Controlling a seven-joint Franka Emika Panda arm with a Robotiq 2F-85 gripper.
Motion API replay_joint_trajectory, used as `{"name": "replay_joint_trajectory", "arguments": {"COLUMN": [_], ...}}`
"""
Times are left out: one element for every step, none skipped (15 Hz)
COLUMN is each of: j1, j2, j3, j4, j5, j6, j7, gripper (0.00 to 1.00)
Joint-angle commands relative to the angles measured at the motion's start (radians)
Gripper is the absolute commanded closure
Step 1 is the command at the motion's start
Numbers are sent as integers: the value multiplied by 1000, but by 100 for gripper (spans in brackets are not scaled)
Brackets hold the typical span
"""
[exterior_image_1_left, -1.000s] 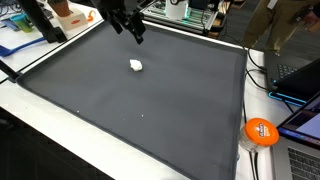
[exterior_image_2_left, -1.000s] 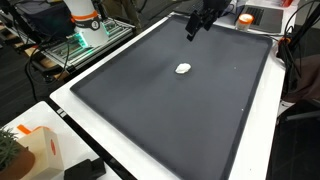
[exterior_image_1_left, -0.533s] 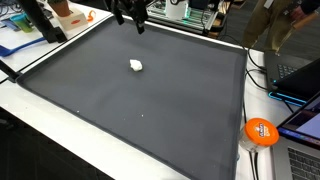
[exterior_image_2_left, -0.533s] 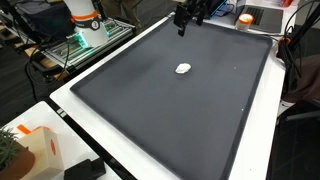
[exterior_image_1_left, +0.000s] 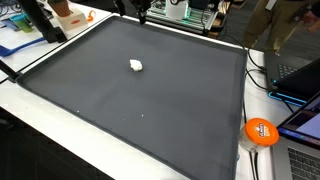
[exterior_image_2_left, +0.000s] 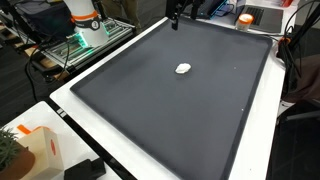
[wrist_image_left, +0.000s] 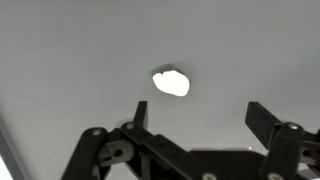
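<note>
**A:** Where's the gripper (exterior_image_1_left: 143, 10)?

**B:** High over the far edge of the dark mat (exterior_image_1_left: 150, 115). Its jaws are spread wide and hold nothing (in the wrist view the 2 fingers (wrist_image_left: 258, 116) stand well apart).

**A:** And the white lump (exterior_image_1_left: 136, 65)?

**B:** It lies on the mat toward that same far edge, well apart from the gripper. Only bare mat lies between them.

**A:** What else is around?

**B:** 1 jar with an orange lid (exterior_image_1_left: 261, 131) sits off the mat, on the white table (exterior_image_1_left: 40, 120) near a laptop (exterior_image_1_left: 305, 120) and some cables. In an exterior view, an orange-and-white box (exterior_image_2_left: 35, 145) stands beyond the mat's near corner.
</note>
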Motion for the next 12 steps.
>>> {"name": "replay_joint_trajectory", "arguments": {"j1": [-8, -7, -5, -4, -4, -5, -5, -6, -8, -11, -15, -15], "j2": [-47, -70, -97, -115, -133, -146, -155, -167, -178, -190, -198, -148], "j3": [13, 15, 17, 19, 21, 25, 28, 31, 35, 39, 40, 41], "j4": [-85, -122, -167, -200, -237, -266, -293, -319, -345, -370, -387, -316], "j5": [-23, -24, -33, -37, -50, -61, -84, -114, -142, -173, -176, -135], "j6": [93, 134, 180, 216, 257, 288, 322, 357, 397, 439, 479, 415], "j7": [25, 16, 15, 21, 38, 45, 66, 97, 124, 155, 178, 123], "gripper": [0, 0, 0, 0, 0, 0, 0, 0, 0, 0, 0, 0]}}
